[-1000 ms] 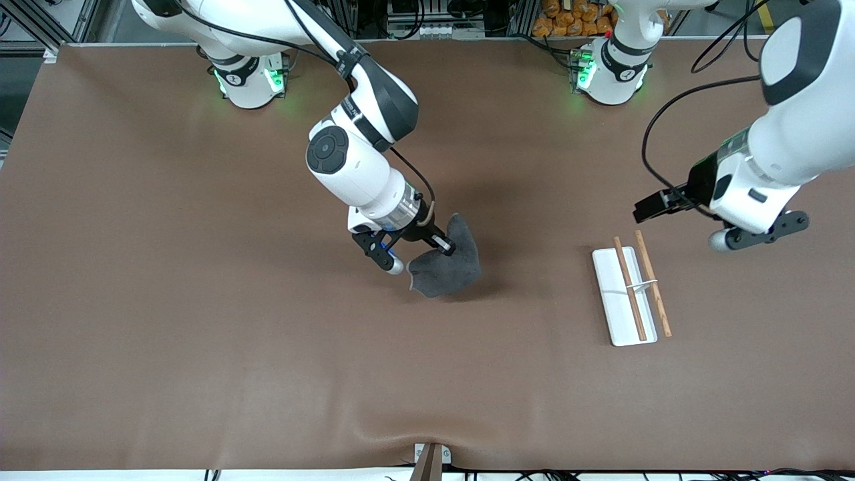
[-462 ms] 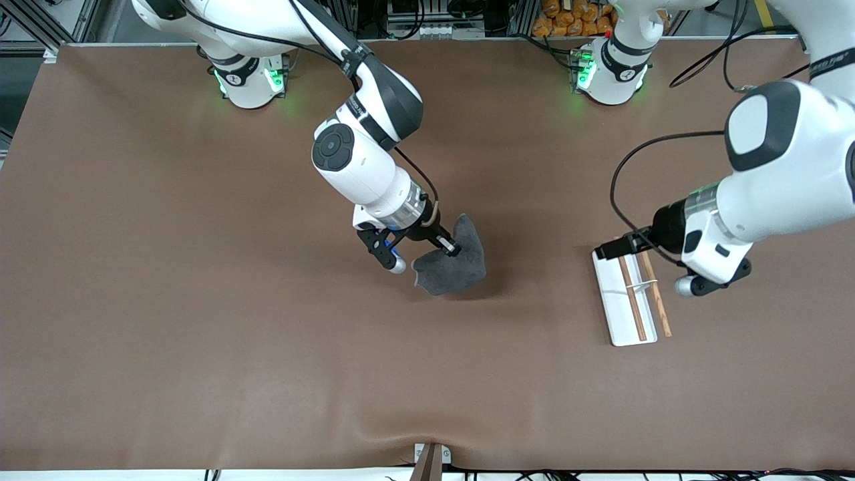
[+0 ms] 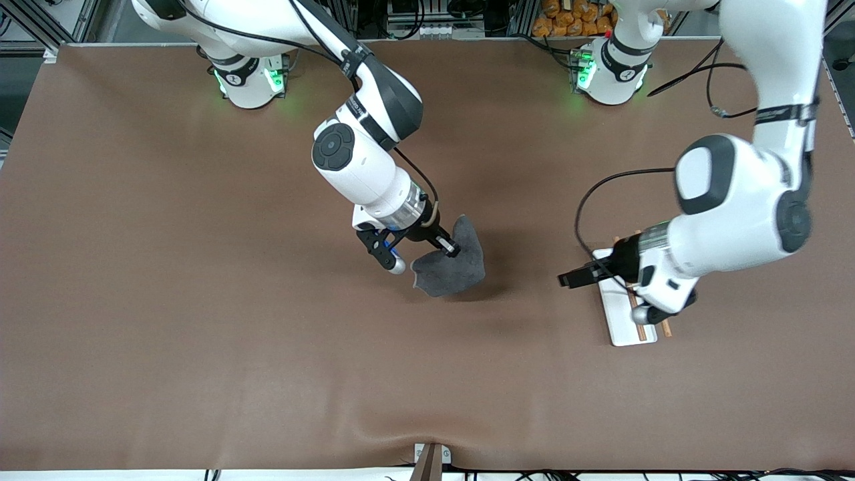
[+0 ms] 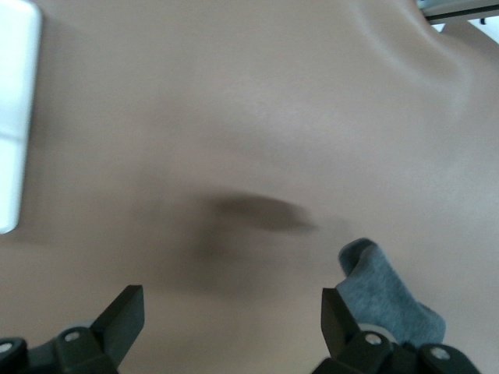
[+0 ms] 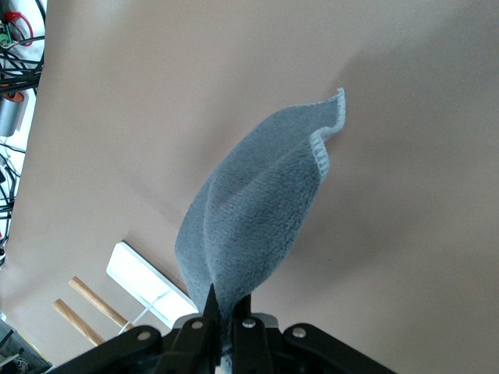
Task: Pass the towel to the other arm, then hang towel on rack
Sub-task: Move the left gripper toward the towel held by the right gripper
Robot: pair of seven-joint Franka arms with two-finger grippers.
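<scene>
Handover step in hand, not yet made. Right gripper (image 3: pixel 449 250), reaching out from its base with the wrist angled down, is clamped on an upper edge of the small dark grey soft towel with a stitched hem (image 3: pixel 449 267), which hangs over mid-table. Left gripper (image 3: pixel 573 278), jaws spread wide and empty, points toward the towel from above the flat white rack base with two brown wooden rods (image 3: pixel 621 331), forearm held high and angled steeply down. Next move likely calls for the left gripper to reach a free towel edge and close before the right lets go.
</scene>
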